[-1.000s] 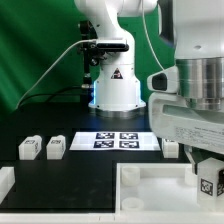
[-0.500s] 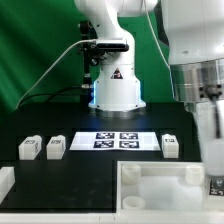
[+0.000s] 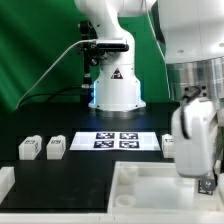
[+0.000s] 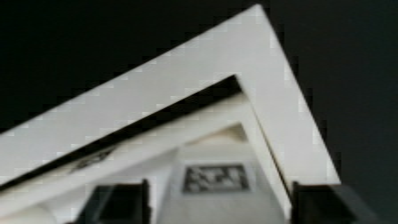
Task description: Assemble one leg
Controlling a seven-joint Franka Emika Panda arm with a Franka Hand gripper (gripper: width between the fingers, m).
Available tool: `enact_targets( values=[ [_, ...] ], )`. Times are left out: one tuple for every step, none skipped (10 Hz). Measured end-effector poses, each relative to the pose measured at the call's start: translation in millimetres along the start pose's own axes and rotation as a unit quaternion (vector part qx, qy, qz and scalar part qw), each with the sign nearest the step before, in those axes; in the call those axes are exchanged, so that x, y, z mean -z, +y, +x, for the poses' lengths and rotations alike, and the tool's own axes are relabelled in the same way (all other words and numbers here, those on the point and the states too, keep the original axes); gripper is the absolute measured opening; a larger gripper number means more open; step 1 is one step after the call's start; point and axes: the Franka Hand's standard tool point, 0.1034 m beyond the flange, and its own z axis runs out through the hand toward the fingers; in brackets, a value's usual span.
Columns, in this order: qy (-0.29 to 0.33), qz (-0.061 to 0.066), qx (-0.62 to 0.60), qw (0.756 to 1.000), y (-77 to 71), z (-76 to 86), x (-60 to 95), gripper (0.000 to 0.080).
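End effector [image 4: 210,203] fingers open around a tagged leg [image 4: 214,178] set in a corner of the white tray-like piece [image 3: 150,180] at the exterior view's right, so letting go of that leg fully seems next.

Smooth matt white plastic makes up the legs [image 3: 29,148] and tray-like piece [image 3: 150,190]; the table [image 3: 90,175] is matt black.

Small white tagged leg [image 4: 215,178] sits between the fingers [image 4: 121,203] — right against the large white piece's corner.
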Motion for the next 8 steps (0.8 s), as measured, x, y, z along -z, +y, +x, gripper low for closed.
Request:
enact_targets(
  values=[
    [0.0, 0.0, 0.0, 1.0, 0.1, 0.0, -0.1, 0.0557],
    [0.0, 0.0, 0.0, 1.0, 0.3, 0.1, -0.4, 0.0621],
    [0.0, 0.001, 0.001, 1.0, 1.0, -0.8, -0.3, 0.0621],
    [-0.004, 0.007, 0.005, 1.0, 8.4, -4.8, 3.0, 0.0644],
    [-0.008, 0.009, 0.009, 1.0, 18.9, -8.0, 10.6, 0.0648],
    [-0.01, 0.009, 0.01, 1.0, 26.4, -11.4, 16.1, 0.0648],
    [-0.008, -0.007, 0.012, 1.0, 33.1, -16.3, 16.4, 0.0649],
    [-0.007, -0.008, 0.016, 1.0, 32.7, -16.7, 15.8, 0.0649]
  ],
)
